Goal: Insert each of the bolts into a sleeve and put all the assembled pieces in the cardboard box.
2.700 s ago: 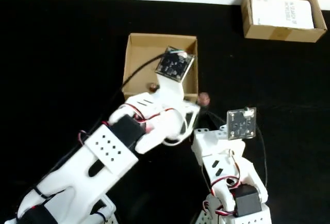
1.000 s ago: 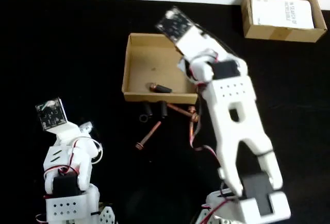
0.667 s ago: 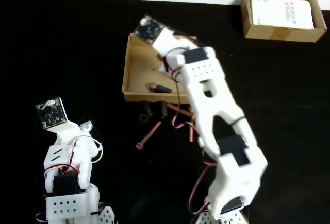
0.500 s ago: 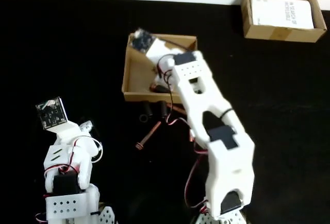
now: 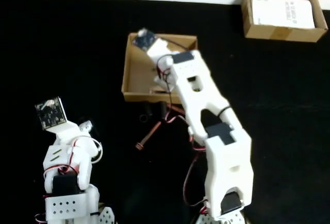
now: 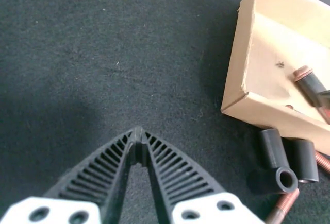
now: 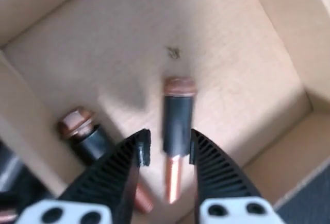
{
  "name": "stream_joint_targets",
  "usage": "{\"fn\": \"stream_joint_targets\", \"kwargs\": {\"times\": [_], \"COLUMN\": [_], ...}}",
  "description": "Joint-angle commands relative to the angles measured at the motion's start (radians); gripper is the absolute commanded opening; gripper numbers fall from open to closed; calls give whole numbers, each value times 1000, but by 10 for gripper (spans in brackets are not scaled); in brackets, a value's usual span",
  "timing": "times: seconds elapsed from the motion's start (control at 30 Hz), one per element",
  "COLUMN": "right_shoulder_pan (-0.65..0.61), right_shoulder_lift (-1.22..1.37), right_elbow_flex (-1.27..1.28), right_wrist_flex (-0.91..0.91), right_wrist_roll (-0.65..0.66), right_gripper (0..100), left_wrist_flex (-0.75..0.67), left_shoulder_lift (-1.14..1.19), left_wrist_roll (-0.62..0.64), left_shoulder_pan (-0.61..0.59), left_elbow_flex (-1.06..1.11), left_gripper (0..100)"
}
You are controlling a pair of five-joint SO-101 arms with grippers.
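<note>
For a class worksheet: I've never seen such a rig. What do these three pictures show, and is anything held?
Two white robot arms stand at a black table. The high view looks down on both; the others come from cameras on each wrist. The left arm is folded back, left gripper shut, empty. The right arm extends over the cardboard box; the right gripper is open above an assembled piece lying inside, a second piece beside it. Loose sleeves and a bolt lie outside. Nothing is held.
</note>
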Motion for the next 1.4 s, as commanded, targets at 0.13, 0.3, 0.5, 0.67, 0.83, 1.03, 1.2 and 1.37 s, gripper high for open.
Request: {"fn": "stream_joint_targets", "kwargs": {"times": [0.13,0.3,0.5,0.67,0.83,1.03,1.2,1.37], "right_shoulder_pan": [-27,-41,-162,-217,-197,-150,-143,-131], "right_shoulder_lift": [-280,-371,-360,-354,-352,-352,-352,-351], "right_elbow_flex": [-90,-81,-21,101,242,367,414,420], "right_wrist_flex": [321,556,711,550,352,188,84,48], "right_wrist_roll": [-284,-658,-947,-964,-959,-914,-865,-850], "right_gripper": [112,112,112,112,112,115,115,115], "left_wrist_flex": [-20,-18,-17,-15,-14,-14,-14,-12], "left_shoulder_lift": [1,1,7,8,8,8,7,4], "left_wrist_roll": [-8,-8,-8,-8,-8,-8,-8,-8], "left_shoulder_pan": [-7,-7,-7,-7,-7,-7,-7,-7], "left_elbow_flex": [22,22,22,22,22,22,22,22], "left_gripper": [21,21,21,21,21,21,21,21]}}
